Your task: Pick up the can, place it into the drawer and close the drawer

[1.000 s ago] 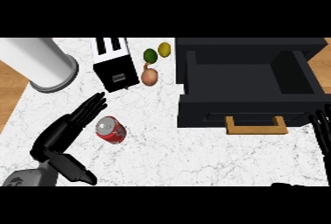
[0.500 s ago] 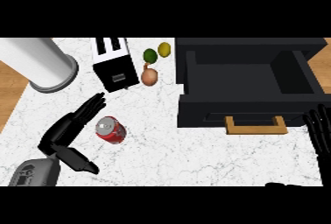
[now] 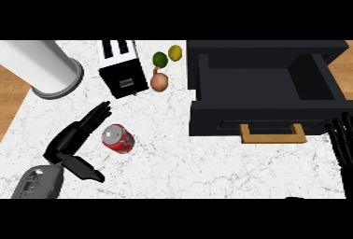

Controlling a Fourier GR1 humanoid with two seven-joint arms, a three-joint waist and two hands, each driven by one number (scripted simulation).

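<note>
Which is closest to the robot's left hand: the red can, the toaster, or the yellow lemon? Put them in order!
From the left hand, in the head view:
1. The red can, right beside its fingers, on the right.
2. The toaster, farther up the counter.
3. The lemon, farthest, up and right, near the drawer.

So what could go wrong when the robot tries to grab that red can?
The left hand is open beside the red can, not around it, so the fingers might bump it and tip it over. On the way to the open drawer, the can could hit the front wall. The right hand waits near the wooden handle.
</note>
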